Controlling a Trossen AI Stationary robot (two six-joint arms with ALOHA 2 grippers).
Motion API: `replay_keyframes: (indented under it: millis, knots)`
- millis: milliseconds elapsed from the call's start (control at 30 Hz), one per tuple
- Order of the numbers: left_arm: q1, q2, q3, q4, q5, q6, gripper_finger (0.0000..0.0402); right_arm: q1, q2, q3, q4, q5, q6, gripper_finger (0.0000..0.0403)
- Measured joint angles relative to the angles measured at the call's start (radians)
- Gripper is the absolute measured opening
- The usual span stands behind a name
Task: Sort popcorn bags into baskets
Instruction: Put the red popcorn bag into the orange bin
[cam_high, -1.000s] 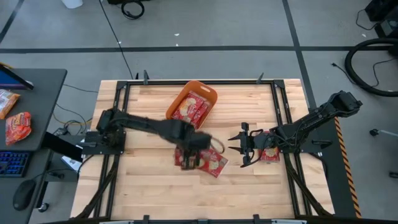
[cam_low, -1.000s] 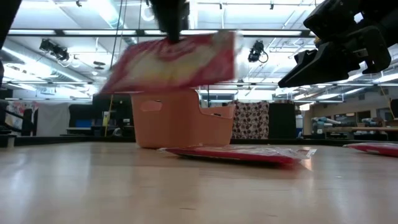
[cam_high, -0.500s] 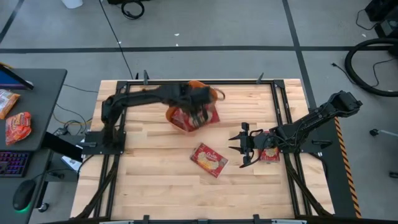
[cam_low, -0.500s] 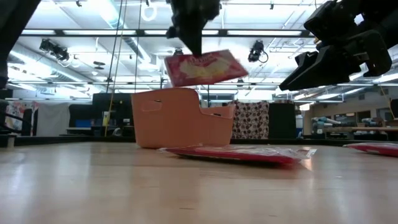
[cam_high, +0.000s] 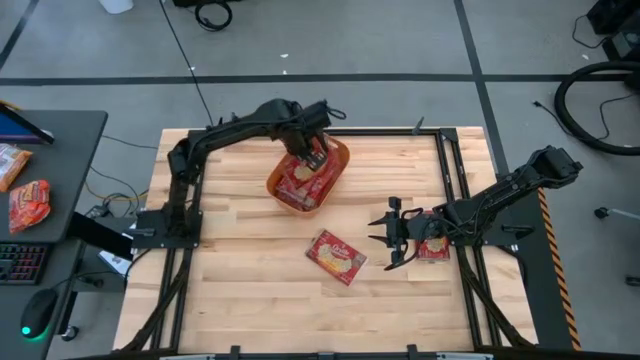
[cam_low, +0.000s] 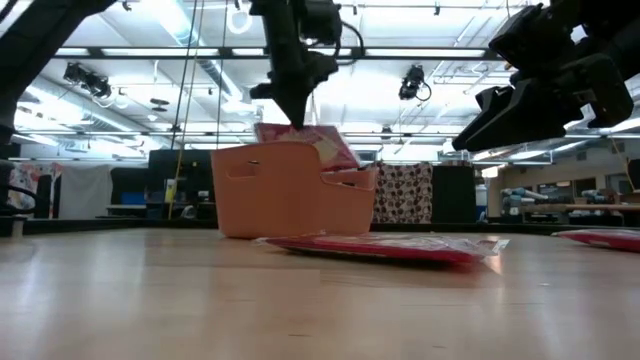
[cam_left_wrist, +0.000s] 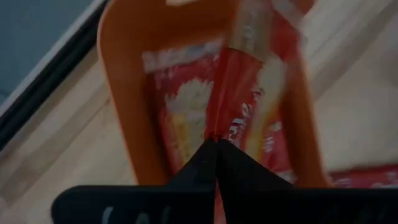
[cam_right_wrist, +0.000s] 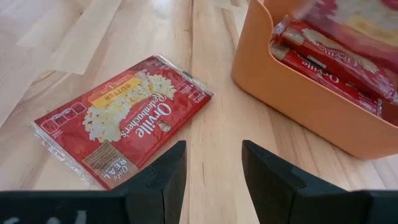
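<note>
**A:** Where is the left gripper (cam_high: 313, 158), and what is it doing?

**B:** It hangs over the orange basket (cam_high: 334, 176) near the table's far edge. Its fingers are pinched together on the edge of a red popcorn bag (cam_low: 300, 137), which dangles below it, partly inside the basket. More red bags (cam_right_wrist: 323, 53) lie stacked in the basket beneath it.

**A:** And the right gripper (cam_high: 378, 232)?

**B:** It hovers above the wooden table (cam_high: 240, 280), fingers spread apart, holding nothing. One flat popcorn bag (cam_high: 337, 256) lies on the table just ahead of its fingertips, not touching them. Another bag (cam_high: 434, 249) lies under the arm, behind the gripper. The basket stands farther ahead of it, beyond the flat bag.
</note>
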Motion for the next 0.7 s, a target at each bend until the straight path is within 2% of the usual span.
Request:
replay_keyframes:
  millis: [100, 200, 400, 567, 700]
  knots:
    - [0.012, 0.037, 0.0, -0.043, -0.002, -0.008, 0.003, 0.001, 0.0, 0.0, -0.008, 0.0, 0.006, 0.0159]
    - [0.006, 0.058, 0.0, -0.094, -0.011, 0.057, 0.0062, 0.001, 0.0, 0.0, -0.014, 0.001, 0.011, 0.0159]
    - [-0.049, 0.044, 0.0, -0.106, -0.106, 0.085, 0.0136, 0.001, 0.0, 0.0, -0.008, 0.002, 0.01, 0.0159]
    - [-0.173, 0.025, 0.001, -0.018, -0.023, 0.322, 0.0161, 0.001, 0.0, 0.0, -0.008, 0.002, 0.01, 0.0159]
    - [-0.313, 0.041, 0.001, 0.038, -0.003, 0.411, 0.0162, 0.001, 0.0, 0.0, -0.008, 0.002, 0.01, 0.0159]
